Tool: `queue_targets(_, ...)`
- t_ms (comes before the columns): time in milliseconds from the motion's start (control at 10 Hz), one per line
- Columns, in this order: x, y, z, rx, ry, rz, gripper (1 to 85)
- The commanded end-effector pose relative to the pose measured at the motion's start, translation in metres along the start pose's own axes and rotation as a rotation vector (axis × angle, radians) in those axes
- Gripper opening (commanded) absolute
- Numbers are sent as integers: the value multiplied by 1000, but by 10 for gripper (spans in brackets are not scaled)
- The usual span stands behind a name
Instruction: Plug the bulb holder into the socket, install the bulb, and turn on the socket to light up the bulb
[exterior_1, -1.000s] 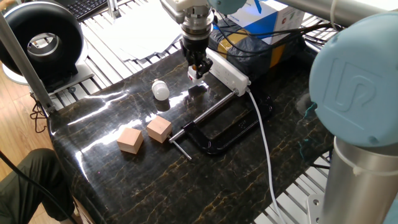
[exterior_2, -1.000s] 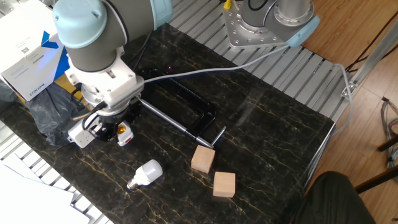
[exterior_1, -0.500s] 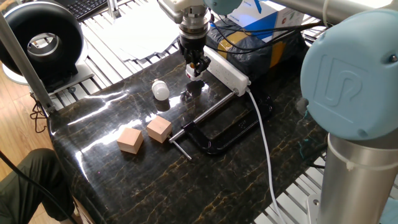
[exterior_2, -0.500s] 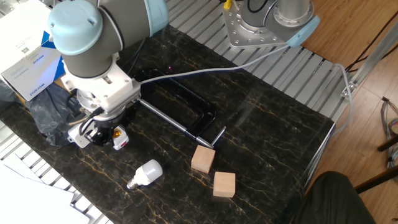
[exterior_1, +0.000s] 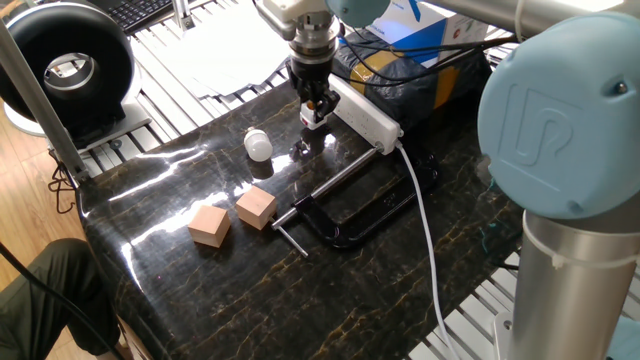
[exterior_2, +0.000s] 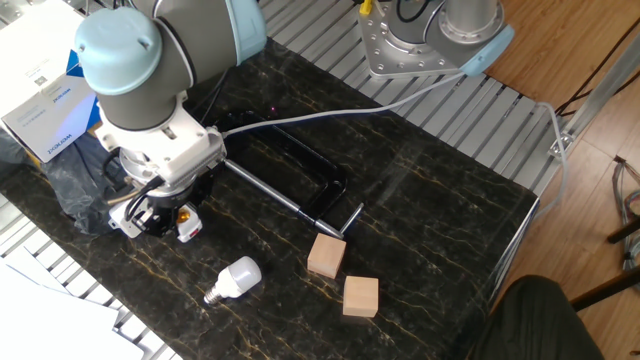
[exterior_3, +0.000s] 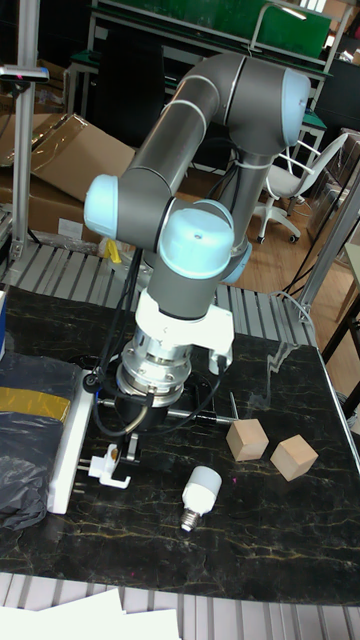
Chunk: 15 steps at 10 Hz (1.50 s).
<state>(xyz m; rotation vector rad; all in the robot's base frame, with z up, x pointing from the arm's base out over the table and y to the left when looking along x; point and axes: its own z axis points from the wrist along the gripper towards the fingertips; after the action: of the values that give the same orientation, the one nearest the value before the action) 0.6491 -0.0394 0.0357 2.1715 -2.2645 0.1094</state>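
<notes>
Dark marbled worktop (exterior_1: 330, 300) is carrying everything, with metal slats running round its edges. Near the far edge, the pincer (exterior_1: 316, 108) is pinching the bulb holder (exterior_2: 188, 226) and hanging it just above the surface, right beside the socket (exterior_1: 365, 112). That strip is lying with its long axis running along the worktop's edge, its thick cable (exterior_1: 425, 235) trailing off toward the arm's base. Judging from the tall fixed view, the bulb holder (exterior_3: 110, 468) is sitting level with the near end of the socket (exterior_3: 65, 450) and just apart from it, so the coming move is probably a short shift into line with an outlet, then a sideways push in. The bulb (exterior_2: 233, 279) is lying on its side nearby, untouched, close to two wooden cubes (exterior_2: 343, 275) and a black clamp (exterior_1: 350, 215).
</notes>
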Motion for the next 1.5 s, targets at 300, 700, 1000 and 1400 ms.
queue_targets(300,1,8,0,-25,-20,0,10)
queue_targets(700,0,7,-4,-25,-20,0,10)
queue_targets(1000,2,4,-4,-14,-13,0,10)
queue_targets(1400,6,1,-3,-9,-7,-11,10)
